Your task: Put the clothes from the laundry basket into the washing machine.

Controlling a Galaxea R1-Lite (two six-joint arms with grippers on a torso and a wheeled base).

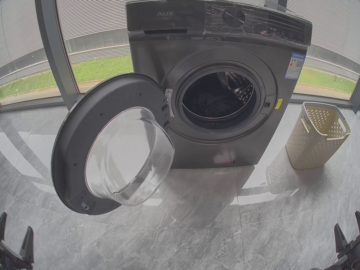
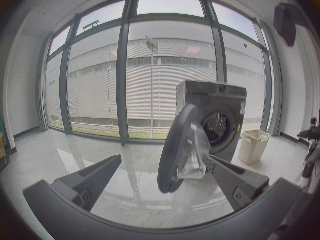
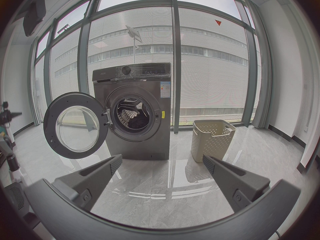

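A grey front-loading washing machine (image 1: 210,83) stands ahead with its round door (image 1: 112,147) swung wide to the left. Dark clothes (image 1: 215,104) lie inside the drum (image 3: 135,115). To its right a cream perforated laundry basket (image 1: 318,134) stands on the floor, and I see no clothes in it (image 3: 211,139). My left gripper (image 2: 161,162) is open, held low and well back from the machine (image 2: 213,117). At the lower right, equally far back, my right gripper (image 3: 161,162) is open and holds nothing.
Glossy grey marble floor (image 1: 195,214) stretches between me and the machine. Tall glass windows with dark frames (image 1: 52,45) stand behind it. The open door juts out into the left part of the floor.
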